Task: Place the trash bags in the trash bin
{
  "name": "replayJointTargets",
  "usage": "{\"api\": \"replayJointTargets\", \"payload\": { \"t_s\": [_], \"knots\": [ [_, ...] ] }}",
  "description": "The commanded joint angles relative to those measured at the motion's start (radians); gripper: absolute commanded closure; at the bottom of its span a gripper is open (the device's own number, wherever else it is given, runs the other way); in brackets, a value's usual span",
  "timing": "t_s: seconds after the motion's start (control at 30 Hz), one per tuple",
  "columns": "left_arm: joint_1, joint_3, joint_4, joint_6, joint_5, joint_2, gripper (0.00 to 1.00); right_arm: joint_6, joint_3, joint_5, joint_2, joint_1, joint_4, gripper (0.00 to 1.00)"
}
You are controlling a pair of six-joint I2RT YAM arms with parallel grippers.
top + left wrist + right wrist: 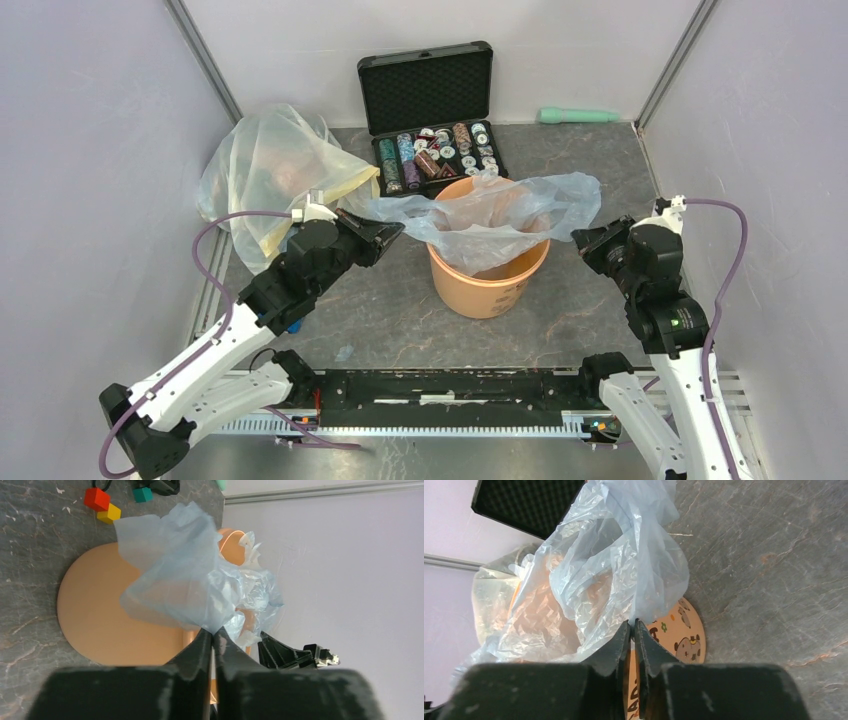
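Broadly, the job looks past its midpoint but unfinished. On the grey table (380, 310), the largest loose thing, the yellowish bag (265, 170), lies crumpled in the upper left of the overhead view and plays no part; the black case (428, 90) stands open at upper centre, just behind the bin.

The trash bin (487, 285) sits upright at the middle of the frame; the pale blue bag (505, 215) is stretched over its mouth, its middle sagging down inside while both ends hang out past the rim, left and right; so it is partly in, not fully.

The left gripper (395, 232) has its fingers pinched tight on the bag's left edge, just left of the rim; the right gripper (585, 240) is likewise clamped on the right edge, just right of the rim; both wrist views show plastic coming straight out of closed tips.

What remains, I judge: bring both ends over the opening, lower them, let go; the thin film may cling or spring back out.
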Motion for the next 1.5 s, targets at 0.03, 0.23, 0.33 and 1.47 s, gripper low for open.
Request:
{"api": "replayJointTargets", "payload": {
  "t_s": [0.03,0.23,0.33,1.47],
  "knots": [
    [-0.004,0.008,0.037,0.043,0.002,-0.022,0.98,-0.059,0.006,-0.004,-0.008,-0.003,-0.019,1.00],
    [-0.004,0.021,-0.020,0.111,0.118,-0.067,0.98,-0.148,0.042,0.002,-0.033,-0.002,-0.103,1.00],
    [-0.004,-0.007,-0.038,0.112,0.150,-0.100,0.98,-0.168,0.026,0.001,-0.046,-0.002,-0.131,1.00],
    [0.012,-0.265,0.165,0.151,0.405,0.025,0.98,-0.261,-0.267,-0.103,-0.119,-0.002,0.001,1.00]
  ]
}}
